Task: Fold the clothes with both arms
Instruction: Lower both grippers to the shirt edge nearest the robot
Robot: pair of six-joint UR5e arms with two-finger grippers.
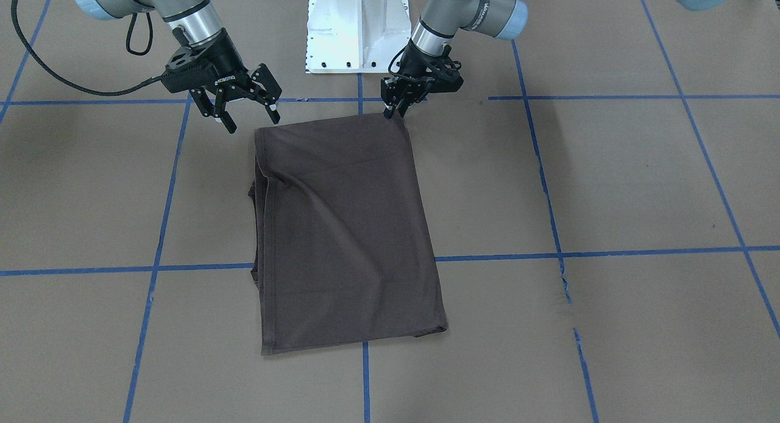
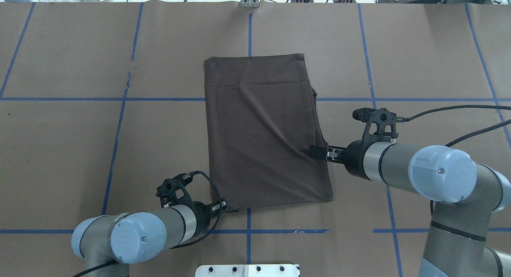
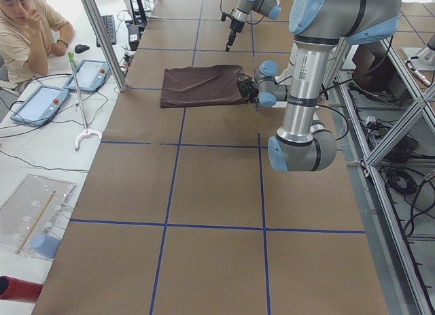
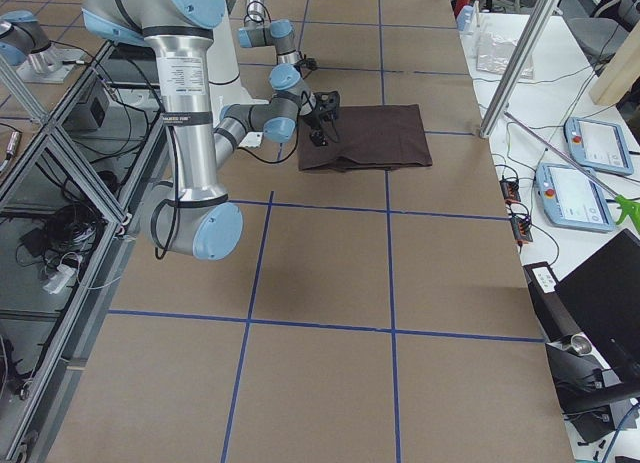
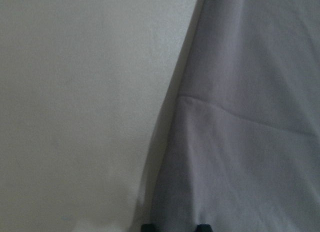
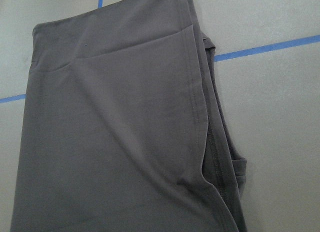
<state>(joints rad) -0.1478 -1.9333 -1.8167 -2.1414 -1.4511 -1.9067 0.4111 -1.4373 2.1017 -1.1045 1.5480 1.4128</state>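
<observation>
**Two near corners, none gripped so far**

Your shirt (image 2: 263,129) lies flat in the middle of the tabletop (image 2: 80,149). It is already narrowed to a long panel, with tucked layers showing along its right edge. The left gripper (image 1: 390,109) is down at the near-left corner. Its jaws are drawn narrow and, as far as the front view shows, not yet closed on the cloth. The right gripper (image 1: 253,121) hangs raised over the right edge, close to the near-right corner, with its jaws wide and empty.

You look to be setting up the crosswise fold, carrying the near edge over to the far edge. Next, I'd judge, you should lower the right gripper onto the near-right corner and catch every layer, because the stacked edge there could slip free. Then lift both corners level and carry them together so the panel doesn't skew.
</observation>
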